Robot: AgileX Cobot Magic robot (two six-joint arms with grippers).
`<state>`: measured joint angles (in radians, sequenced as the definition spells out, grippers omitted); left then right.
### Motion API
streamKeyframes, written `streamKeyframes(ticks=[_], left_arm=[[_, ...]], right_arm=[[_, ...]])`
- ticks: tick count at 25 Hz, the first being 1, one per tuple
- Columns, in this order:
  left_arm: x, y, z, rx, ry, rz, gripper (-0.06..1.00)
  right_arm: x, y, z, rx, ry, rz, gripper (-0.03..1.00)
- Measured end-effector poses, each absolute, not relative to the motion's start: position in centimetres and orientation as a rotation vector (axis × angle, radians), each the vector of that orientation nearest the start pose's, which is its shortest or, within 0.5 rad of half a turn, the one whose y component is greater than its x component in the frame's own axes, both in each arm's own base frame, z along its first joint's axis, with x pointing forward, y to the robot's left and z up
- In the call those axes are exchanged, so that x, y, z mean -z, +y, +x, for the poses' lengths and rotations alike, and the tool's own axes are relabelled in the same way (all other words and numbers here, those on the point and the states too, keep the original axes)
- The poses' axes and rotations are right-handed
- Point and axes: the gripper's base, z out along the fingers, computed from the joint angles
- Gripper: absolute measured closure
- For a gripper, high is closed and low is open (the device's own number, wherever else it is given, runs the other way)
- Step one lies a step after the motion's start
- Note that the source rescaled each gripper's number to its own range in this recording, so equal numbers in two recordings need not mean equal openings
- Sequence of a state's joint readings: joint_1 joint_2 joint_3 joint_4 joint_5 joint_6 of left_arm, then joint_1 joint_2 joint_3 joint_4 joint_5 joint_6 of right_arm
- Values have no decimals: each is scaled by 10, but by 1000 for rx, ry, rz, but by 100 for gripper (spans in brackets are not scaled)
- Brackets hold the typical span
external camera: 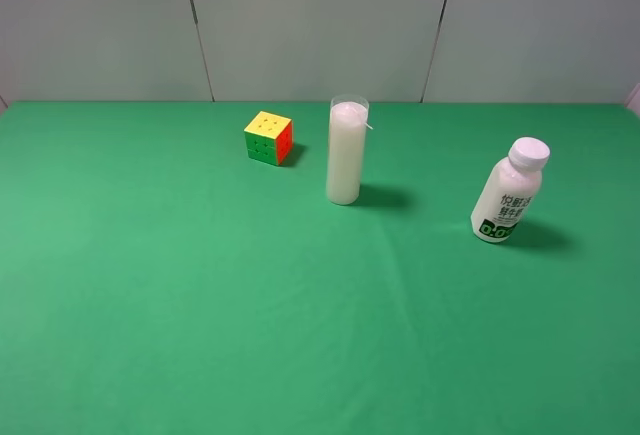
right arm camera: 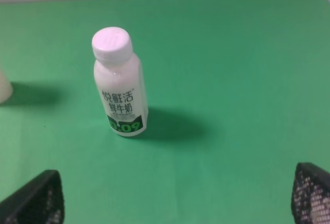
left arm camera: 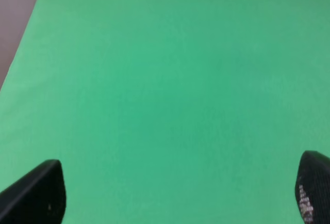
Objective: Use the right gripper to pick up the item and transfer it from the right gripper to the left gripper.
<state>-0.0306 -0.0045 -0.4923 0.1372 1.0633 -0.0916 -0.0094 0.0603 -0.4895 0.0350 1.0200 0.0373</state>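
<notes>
On the tabletop's right side: bottle upright, both grippers empty, pickup not begun

On the right of the green tabletop [external camera: 200,305] the white bottle [external camera: 510,192] stands upright with its cap on. It's well apart from the tall candle [external camera: 346,152] and further again from the puzzle cube [external camera: 268,137]. Neither arm shows in the high view.

Right gripper [right arm camera: 172,201]: fingers [right arm camera: 38,201] spread wide, nothing between them. The bottle sits ahead of them, off the centre line toward 1 finger.

Left gripper [left arm camera: 174,193]: fingers spread wide too, holding nothing, with only bare green cloth in front.

Step in hand, as I judge it, is the approach and grasp with the right gripper. To do it well:
- Line up first so the bottle sits midway between the 2 fingers; it's off-centre now.
- Come in level and close on the lower body around the label. That leaves the upper part free for the left gripper at the handover.
- The bottle looks light and tall for its base, so 1 finger brushing it would probably tip it. Hold the fingers wide until both straddle it, then close slowly.
- The candle is well clear, so you need no detour.
- Leave the left gripper parked and open until the bottle is up off the tabletop.
</notes>
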Motion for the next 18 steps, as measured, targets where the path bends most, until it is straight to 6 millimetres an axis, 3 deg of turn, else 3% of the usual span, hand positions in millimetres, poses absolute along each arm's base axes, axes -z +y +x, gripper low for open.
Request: streamKeyframes(ticks=[18], left_arm=[[-276, 11, -5, -87, 2042, -69, -6]], right_arm=[[-278, 3, 7, -60, 2074, 49, 7]])
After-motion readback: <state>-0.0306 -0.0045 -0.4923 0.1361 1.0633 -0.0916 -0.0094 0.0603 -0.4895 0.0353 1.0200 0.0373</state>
